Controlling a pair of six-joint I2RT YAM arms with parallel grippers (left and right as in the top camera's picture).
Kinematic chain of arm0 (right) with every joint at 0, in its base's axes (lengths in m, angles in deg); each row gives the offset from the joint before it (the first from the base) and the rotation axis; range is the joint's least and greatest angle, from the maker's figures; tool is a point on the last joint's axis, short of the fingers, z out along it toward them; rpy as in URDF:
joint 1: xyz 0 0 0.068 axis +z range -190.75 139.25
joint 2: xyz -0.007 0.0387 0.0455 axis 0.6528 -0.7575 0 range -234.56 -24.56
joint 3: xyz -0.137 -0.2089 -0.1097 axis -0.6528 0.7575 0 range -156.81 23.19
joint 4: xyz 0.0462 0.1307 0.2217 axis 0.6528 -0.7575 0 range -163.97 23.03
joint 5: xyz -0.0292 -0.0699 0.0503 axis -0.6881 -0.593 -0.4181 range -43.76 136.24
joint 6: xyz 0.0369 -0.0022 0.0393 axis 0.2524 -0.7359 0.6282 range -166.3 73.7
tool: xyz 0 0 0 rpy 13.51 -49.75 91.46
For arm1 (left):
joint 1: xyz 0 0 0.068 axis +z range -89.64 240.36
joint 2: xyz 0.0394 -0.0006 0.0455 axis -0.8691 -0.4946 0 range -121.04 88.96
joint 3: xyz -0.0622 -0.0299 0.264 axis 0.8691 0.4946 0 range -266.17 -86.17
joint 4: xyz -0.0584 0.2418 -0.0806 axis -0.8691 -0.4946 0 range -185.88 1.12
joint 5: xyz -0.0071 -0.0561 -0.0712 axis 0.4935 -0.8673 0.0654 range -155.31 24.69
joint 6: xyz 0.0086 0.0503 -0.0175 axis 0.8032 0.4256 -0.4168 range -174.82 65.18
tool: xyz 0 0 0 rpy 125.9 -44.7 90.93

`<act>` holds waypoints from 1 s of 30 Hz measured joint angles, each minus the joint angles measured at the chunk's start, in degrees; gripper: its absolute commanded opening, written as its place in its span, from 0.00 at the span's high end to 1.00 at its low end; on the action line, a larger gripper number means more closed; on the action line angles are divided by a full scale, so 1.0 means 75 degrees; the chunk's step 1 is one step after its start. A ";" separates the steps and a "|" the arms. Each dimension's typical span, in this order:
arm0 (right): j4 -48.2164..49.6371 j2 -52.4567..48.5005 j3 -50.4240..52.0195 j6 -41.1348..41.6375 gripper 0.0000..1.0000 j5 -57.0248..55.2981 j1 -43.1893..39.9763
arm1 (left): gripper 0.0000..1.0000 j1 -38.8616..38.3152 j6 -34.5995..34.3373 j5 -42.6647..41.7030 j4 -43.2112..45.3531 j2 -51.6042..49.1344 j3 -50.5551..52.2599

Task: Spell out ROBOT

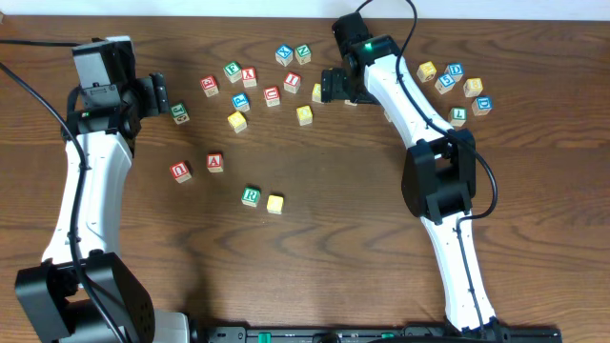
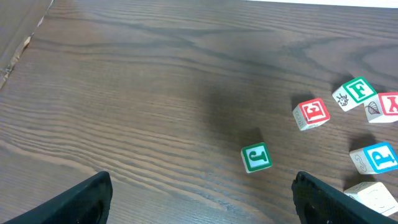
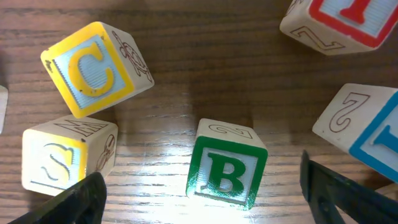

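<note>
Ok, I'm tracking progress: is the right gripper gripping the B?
No: the right gripper is open, and the B stands free on the table with gaps on both sides.

Quantities on the bench [image 1: 315, 248]:
- Alphabet cubes [image 1: 251, 196]: at least twenty-two countable from overhead. Others are partly hidden under the right arm [image 1: 434, 181].
- Red-framed cubes [image 1: 215, 162]: six.
- Arms: two, counting the left arm [image 1: 81, 200].
- Claws: two, left claw [image 1: 160, 97] and right claw [image 1: 331, 88].

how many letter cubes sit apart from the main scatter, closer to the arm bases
4: red-framed wooden U cube and red-framed wooden A cube at left, green-framed wooden R cube beside yellow-faced wooden cube lower right. None seems hidden there.
</note>
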 measured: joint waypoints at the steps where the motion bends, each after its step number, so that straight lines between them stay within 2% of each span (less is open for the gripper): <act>1: -0.0003 0.0000 0.0000 0.0006 0.12 0.0003 0.0000 | 0.09 0.0000 0.0000 0.0000 0.0000 0.0000 0.0000; 8: 0.0000 0.0000 0.0000 0.0026 0.27 -0.0006 -0.0006 | 0.09 0.0000 0.0000 0.0000 0.0000 0.0000 0.0000; 11: 0.0003 0.0000 0.0000 0.0017 0.28 -0.0009 -0.0029 | 0.09 0.0000 0.0000 0.0000 0.0000 0.0000 0.0000; 14: 0.0003 0.0000 0.0000 0.0003 0.37 -0.0026 -0.0032 | 0.09 0.0000 0.0000 0.0000 0.0000 0.0000 0.0000; 17: 0.0006 0.0000 0.0000 0.0020 0.40 -0.0026 -0.0032 | 0.09 0.0000 0.0000 0.0000 0.0000 0.0000 0.0000; 23: 0.0041 0.0000 0.0000 0.0017 0.37 -0.0026 -0.0032 | 0.09 0.0000 0.0000 0.0000 0.0000 0.0000 0.0000; 30: 0.0160 0.0000 0.0000 0.0015 0.40 -0.0026 -0.0032 | 0.09 0.0000 0.0000 0.0000 0.0000 0.0000 0.0000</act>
